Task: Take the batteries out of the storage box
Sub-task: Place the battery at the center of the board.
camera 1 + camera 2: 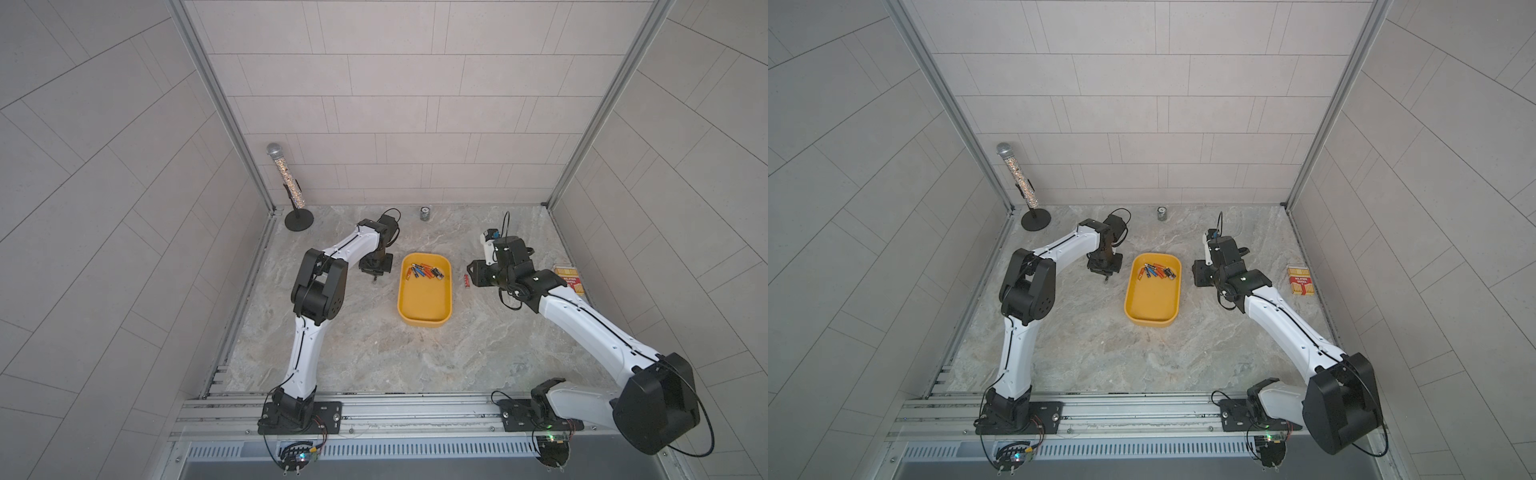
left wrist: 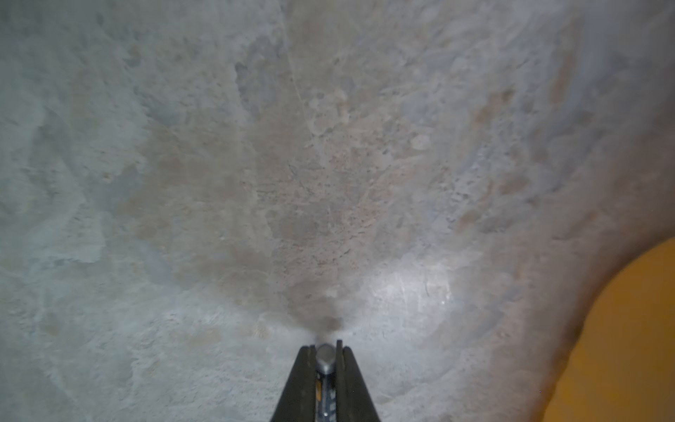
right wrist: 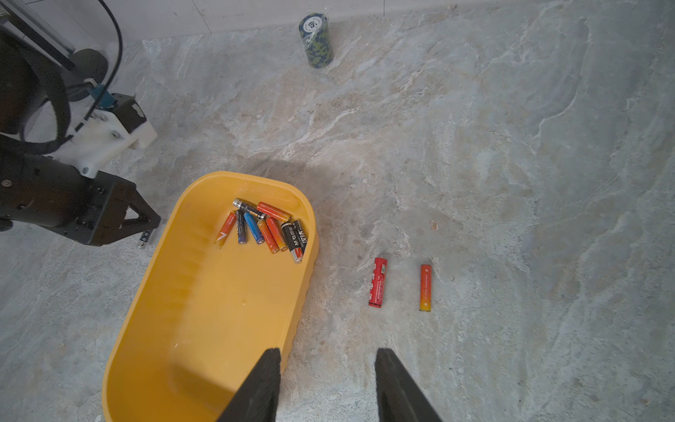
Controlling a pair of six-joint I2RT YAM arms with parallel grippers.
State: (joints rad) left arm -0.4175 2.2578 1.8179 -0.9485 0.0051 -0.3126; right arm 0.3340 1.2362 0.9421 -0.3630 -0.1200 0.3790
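Observation:
The yellow storage box [image 1: 424,301] [image 1: 1150,303] [image 3: 204,310] lies mid-table. Several batteries [image 1: 424,272] [image 1: 1158,272] [image 3: 266,228], orange-red, black and blue, lie heaped at its far end. My left gripper [image 1: 375,280] [image 1: 1106,280] [image 2: 326,350] points down at the table just left of the box, shut on a battery [image 2: 325,360] [image 3: 144,239]. A corner of the box [image 2: 628,347] shows in the left wrist view. My right gripper [image 1: 473,274] [image 1: 1200,274] [image 3: 328,356] is open and holds nothing, right of the box. A red battery [image 3: 378,282] [image 1: 466,281] and an orange one [image 3: 425,288] lie on the table there.
A small patterned can [image 1: 424,214] [image 3: 316,40] stands by the back wall. A glittery microphone on a black stand [image 1: 291,187] occupies the back left corner. A red-and-yellow striped packet [image 1: 569,280] [image 1: 1300,280] lies at the right wall, behind my right arm.

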